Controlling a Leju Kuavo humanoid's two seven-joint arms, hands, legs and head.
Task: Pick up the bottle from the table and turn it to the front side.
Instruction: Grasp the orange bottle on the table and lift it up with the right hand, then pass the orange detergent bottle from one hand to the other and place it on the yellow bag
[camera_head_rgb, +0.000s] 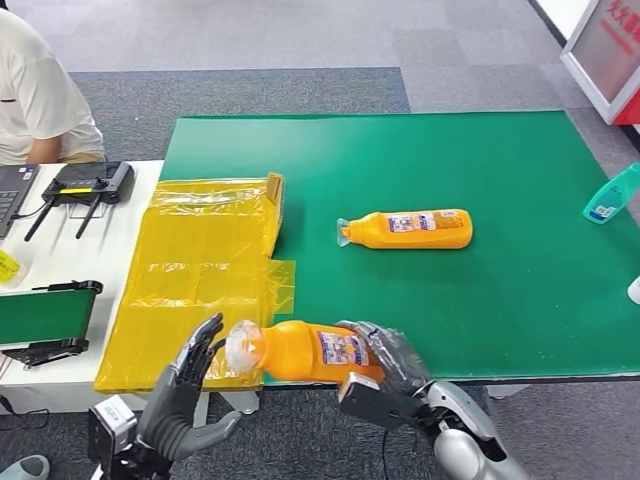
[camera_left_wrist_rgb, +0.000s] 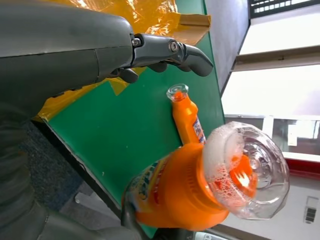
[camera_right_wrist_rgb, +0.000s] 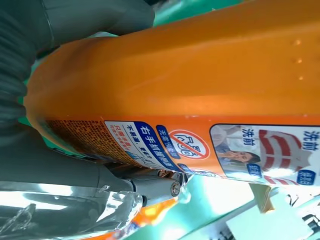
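Head view first: right robot hand (camera_head_rgb: 385, 355) wrapped around the base end of an orange bottle (camera_head_rgb: 302, 350), held sideways just off the near edge of the green counter (camera_head_rgb: 453, 160), clear cap (camera_head_rgb: 243, 349) pointing toward the left robot hand (camera_head_rgb: 185, 375). Left one holding nothing, fingers spread, fingertips just beside the cap but can't tell if touching. Second orange bottle (camera_head_rgb: 411, 229) lying flat further back on the green mat, cap to the left, well apart from the held one. Yellow plastic bag (camera_head_rgb: 196, 270) spread over a box at the left end of the counter. Teal bottle (camera_head_rgb: 611, 195) at the far right edge. Black router-looking box (camera_head_rgb: 89, 184) with antennas on the white side table, a person in a white shirt (camera_head_rgb: 38, 90) behind it. Left wrist view: left robot hand (camera_left_wrist_rgb: 113, 50) with fingers (camera_left_wrist_rgb: 188, 54) stretched out straight and apart, gripping nothing. Held bottle (camera_left_wrist_rgb: 177, 195) close up, foam inside its clear cap (camera_left_wrist_rgb: 245, 170), the other bottle (camera_left_wrist_rgb: 186, 117) flat on the green counter (camera_left_wrist_rgb: 124, 130) beyond. Right wrist view: bottle (camera_right_wrist_rgb: 181, 80) right up against the lens, label (camera_right_wrist_rgb: 226, 147) with Chinese print showing, right robot hand (camera_right_wrist_rgb: 56, 170) clamped on it, thumb over one side and fingers (camera_right_wrist_rgb: 151, 185) under the other.
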